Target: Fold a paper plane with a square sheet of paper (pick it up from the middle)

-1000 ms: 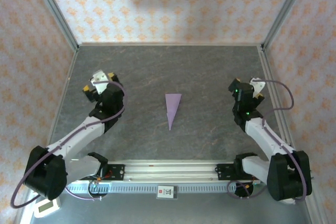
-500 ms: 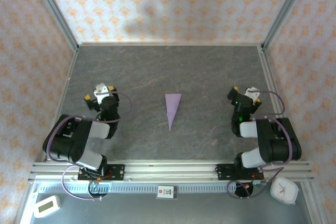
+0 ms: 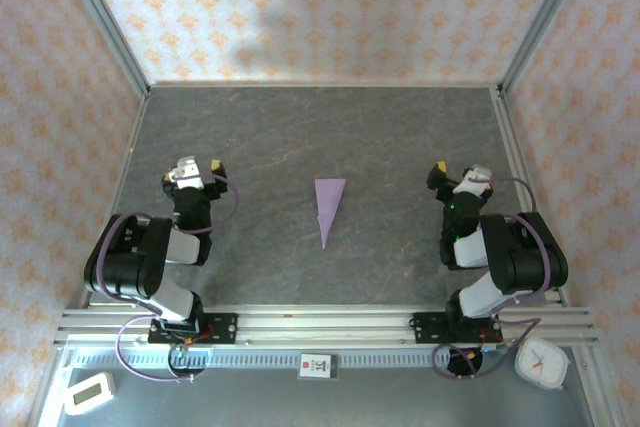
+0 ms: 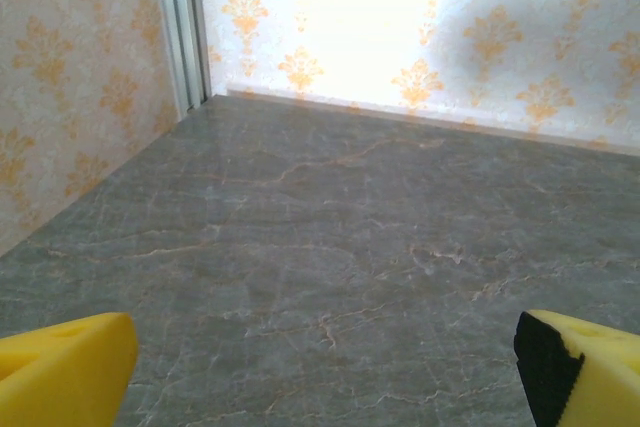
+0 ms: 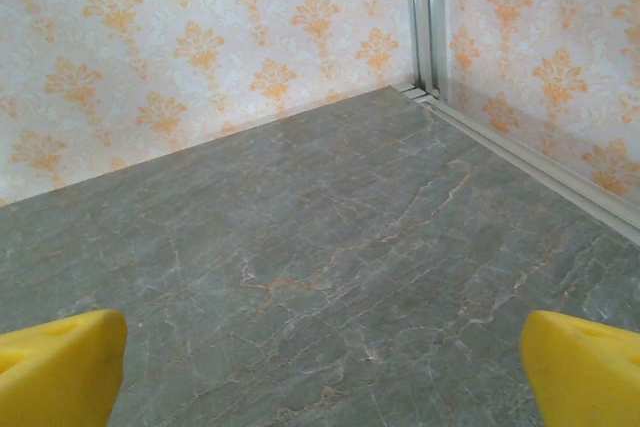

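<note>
The paper plane, a slim lavender dart, lies flat in the middle of the grey table with its point toward the near edge. My left gripper sits folded back at the left, well clear of it, open with nothing between its yellow fingers. My right gripper is drawn back at the right, likewise open and empty, with its yellow fingers far apart. In both wrist views bare table lies between the fingers. The square sheet of paper is out of view as a flat square.
Patterned walls with aluminium posts enclose the marbled table on three sides. An aluminium rail runs along the near edge with both arm bases. A white timer lies at the near right and a small white device at the near left.
Both arms have folded back toward their bases, the grippers drawing in slightly. The paper plane has not moved. A white timer has come into sight at the near right.
</note>
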Available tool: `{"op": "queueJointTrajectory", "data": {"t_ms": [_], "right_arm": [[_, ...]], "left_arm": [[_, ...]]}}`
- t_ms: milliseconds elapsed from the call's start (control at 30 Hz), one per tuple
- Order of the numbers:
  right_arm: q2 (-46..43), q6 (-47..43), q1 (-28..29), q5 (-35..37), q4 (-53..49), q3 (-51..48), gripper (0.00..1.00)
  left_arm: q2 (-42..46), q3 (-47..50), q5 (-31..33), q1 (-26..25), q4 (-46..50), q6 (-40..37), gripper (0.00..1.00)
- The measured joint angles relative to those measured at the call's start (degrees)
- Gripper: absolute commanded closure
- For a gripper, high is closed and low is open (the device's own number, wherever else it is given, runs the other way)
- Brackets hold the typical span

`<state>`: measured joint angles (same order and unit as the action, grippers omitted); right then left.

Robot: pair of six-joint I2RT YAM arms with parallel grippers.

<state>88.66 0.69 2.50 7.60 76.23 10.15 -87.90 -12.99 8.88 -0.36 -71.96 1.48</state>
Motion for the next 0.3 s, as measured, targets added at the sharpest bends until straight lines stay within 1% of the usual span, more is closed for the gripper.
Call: {"op": "queueJointTrajectory", "data": {"t_ms": [100, 300], "right_arm": [[0.0, -0.9, 0.9, -0.1, 0.1, 0.2, 0.00], [0.0, -1.0, 0.6, -1.7, -0.3, 1.1, 0.00]], "left_arm": [[0.0, 0.0, -0.6, 0.0, -0.6, 0.0, 0.01], [0.0, 0.0, -1.0, 0.0, -0.7, 0.0, 0.01]]}}
